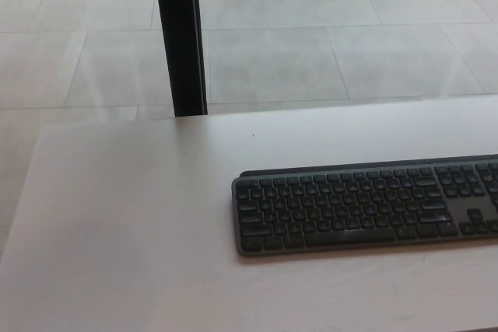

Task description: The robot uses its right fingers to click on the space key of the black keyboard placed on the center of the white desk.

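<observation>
No hand in shot yet, so its state can't be told; the black keyboard point(366, 207) waits untouched, space key point(350, 236) needing the right fingers' approach.

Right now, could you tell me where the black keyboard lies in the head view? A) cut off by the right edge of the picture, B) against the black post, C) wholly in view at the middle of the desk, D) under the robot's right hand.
A: the black keyboard runs out of the picture's right edge on the white desk, and no robot hand shows.
</observation>
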Motion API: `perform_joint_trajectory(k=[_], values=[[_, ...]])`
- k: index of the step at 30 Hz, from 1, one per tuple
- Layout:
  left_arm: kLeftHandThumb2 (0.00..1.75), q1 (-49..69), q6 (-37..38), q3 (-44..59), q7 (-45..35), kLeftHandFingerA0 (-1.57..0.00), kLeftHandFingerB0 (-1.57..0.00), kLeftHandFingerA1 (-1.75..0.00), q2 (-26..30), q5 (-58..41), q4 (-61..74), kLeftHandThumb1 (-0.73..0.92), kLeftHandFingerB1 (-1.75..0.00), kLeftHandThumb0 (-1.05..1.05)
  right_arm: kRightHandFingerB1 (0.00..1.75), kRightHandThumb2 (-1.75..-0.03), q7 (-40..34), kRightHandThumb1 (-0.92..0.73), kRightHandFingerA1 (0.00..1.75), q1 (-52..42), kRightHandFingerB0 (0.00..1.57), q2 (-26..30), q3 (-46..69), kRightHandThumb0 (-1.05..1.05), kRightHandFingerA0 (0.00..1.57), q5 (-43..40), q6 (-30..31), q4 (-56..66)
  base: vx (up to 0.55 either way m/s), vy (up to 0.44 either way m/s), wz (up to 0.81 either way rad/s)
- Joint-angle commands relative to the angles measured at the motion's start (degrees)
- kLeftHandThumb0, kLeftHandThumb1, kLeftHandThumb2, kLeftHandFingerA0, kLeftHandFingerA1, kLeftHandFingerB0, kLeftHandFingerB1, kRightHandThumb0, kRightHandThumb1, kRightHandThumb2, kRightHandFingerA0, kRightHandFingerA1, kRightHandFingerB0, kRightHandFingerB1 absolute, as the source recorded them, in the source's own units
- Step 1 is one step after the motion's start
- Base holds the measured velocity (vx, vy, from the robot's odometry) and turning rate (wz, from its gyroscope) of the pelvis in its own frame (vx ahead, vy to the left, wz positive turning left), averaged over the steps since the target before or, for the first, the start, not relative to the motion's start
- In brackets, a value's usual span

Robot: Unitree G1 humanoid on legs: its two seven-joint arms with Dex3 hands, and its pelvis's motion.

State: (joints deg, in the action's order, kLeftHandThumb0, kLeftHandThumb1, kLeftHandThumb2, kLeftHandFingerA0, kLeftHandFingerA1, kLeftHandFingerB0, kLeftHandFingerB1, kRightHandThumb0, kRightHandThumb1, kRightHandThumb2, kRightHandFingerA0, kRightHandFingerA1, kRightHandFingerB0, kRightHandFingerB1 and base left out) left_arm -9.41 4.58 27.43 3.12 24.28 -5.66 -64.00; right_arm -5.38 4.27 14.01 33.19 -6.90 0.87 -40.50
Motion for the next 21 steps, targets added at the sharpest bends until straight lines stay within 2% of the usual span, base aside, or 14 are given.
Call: perform_joint_trajectory(k=[1, 2, 5, 6, 7, 9, 10, 11, 13, 14, 16, 19, 20, 21], values=[[0.57, -5.23, 1.60, 12.52, 6.64, -0.83, -0.71, -0.72, 5.01, -11.65, -6.73, 0.55, -0.60, -0.51, 0.60, -0.84, -11.57, -0.49, 0.62, 4.43, 0.59, 0.71, 15.52, -0.40, 0.62, -15.14, 4.04, 4.39, 0.00, 0.000, 0.00], [0.56, -5.57, 1.63, 13.53, 6.66, -0.84, -0.70, -0.73, 4.91, -11.83, -7.00, 0.54, -0.60, -0.51, 0.60, -0.86, -12.42, -0.49, 0.65, 5.51, 0.56, 1.16, 16.88, -0.36, 0.65, -15.30, 4.39, 2.90, 0.00, 0.000, 0.00], [0.57, -5.62, 1.94, 13.72, 6.73, -0.85, -0.73, -0.73, 4.92, -10.36, -7.41, 0.55, -0.60, -0.52, 0.61, -0.86, -12.19, -0.52, 0.63, 6.11, 0.57, 0.96, 18.68, -0.40, 0.61, -15.45, 4.65, 3.01, 0.00, 0.000, 0.00], [0.57, -5.72, 2.03, 14.12, 6.61, -0.84, -0.76, -0.74, 4.84, -10.26, -7.55, 0.55, -0.63, -0.52, 0.62, -0.88, -12.13, -0.52, 0.60, 6.41, 0.57, 1.22, 19.64, -0.39, 0.53, -15.80, 4.64, 2.58, 0.00, 0.000, 0.00], [0.57, -5.83, 2.13, 14.53, 6.50, -0.85, -0.76, -0.73, 4.79, -10.34, -7.70, 0.55, -0.63, -0.51, 0.49, -0.59, -12.75, -0.63, 0.46, 6.49, 0.63, 1.27, 20.83, -0.33, 0.60, -16.43, 5.39, 3.35, 0.00, 0.000, 0.00], [0.57, -5.80, 2.28, 14.95, 6.45, -0.85, -0.76, -0.73, 4.64, -10.21, -7.93, 0.55, -0.63, -0.51, 0.49, -0.59, -12.95, -0.63, 0.46, 6.63, 0.63, 1.29, 21.62, -0.33, 0.60, -16.28, 6.07, 3.86, 0.00, 0.000, 0.00], [0.57, -5.86, 2.37, 15.11, 6.31, -0.84, -0.73, -0.73, 4.60, -10.08, -8.07, 0.55, -0.61, -0.51, 0.67, -0.88, -13.56, -0.52, 0.60, 6.73, 0.63, 1.28, 22.05, -0.39, 0.53, -16.05, 6.38, 4.33, 0.00, 0.000, 0.00], [0.57, -5.91, 2.61, 15.16, 6.22, -0.84, -0.73, -0.72, 4.54, -9.87, -8.20, 0.55, -0.60, -0.51, 0.67, -0.89, -15.69, -0.53, 0.63, 7.38, 0.63, 1.85, 22.99, -0.41, 0.61, -15.89, 7.11, 4.50, 0.00, 0.000, 0.00], [0.57, -6.02, 2.73, 15.12, 6.40, -0.85, -0.74, -0.73, 4.56, -9.60, -8.19, 0.56, -0.60, -0.52, 0.67, -0.90, -16.87, -0.52, 0.66, 7.88, 0.61, 1.90, 24.31, -0.39, 0.64, -16.52, 8.23, 5.01, 0.00, 0.000, 0.00], [0.56, -6.31, 2.42, 15.17, 6.73, -0.86, -0.75, -0.75, 4.53, -9.66, -8.08, 0.56, -0.59, -0.51, 0.59, -0.58, -17.36, -0.63, 0.52, 8.17, 0.67, 1.97, 25.08, -0.36, 0.73, -17.04, 8.54, 5.45, 0.00, 0.000, 0.00], [0.58, -6.50, 2.35, 14.84, 7.34, -0.89, -0.75, -0.78, 4.57, -9.32, -8.11, 0.53, -0.61, -0.53, 0.58, -0.59, -17.51, -0.64, 0.54, 9.09, 0.68, 2.96, 26.05, -0.34, 0.76, -17.67, 9.42, 5.86, 0.00, 0.000, 0.00], [0.56, -6.40, 2.59, 14.66, 6.71, -0.86, -0.76, -0.74, 4.61, -9.50, -8.10, 0.56, -0.61, -0.52, 0.65, -0.58, -20.27, -0.64, 0.62, 12.58, 0.75, 5.44, 25.62, -0.36, 0.80, -16.49, 10.20, 6.38, 0.00, 0.000, 0.00], [0.57, -6.37, 2.38, 14.42, 6.76, -0.84, -0.70, -0.71, 4.72, -9.37, -8.13, 0.56, -0.57, -0.52, 0.54, -0.59, -21.22, -0.64, 0.55, 14.44, 0.69, 5.92, 25.56, -0.35, 0.77, -16.92, 10.61, 7.77, 0.00, 0.000, 0.00], [0.57, -6.39, 2.15, 14.33, 6.78, -0.84, -0.70, -0.71, 4.79, -9.41, -8.18, 0.56, -0.57, -0.52, 0.54, -0.59, -21.83, -0.64, 0.55, 15.40, 0.69, 6.21, 25.66, -0.35, 0.77, -17.39, 11.29, 8.56, 0.00, 0.000, 0.00]])
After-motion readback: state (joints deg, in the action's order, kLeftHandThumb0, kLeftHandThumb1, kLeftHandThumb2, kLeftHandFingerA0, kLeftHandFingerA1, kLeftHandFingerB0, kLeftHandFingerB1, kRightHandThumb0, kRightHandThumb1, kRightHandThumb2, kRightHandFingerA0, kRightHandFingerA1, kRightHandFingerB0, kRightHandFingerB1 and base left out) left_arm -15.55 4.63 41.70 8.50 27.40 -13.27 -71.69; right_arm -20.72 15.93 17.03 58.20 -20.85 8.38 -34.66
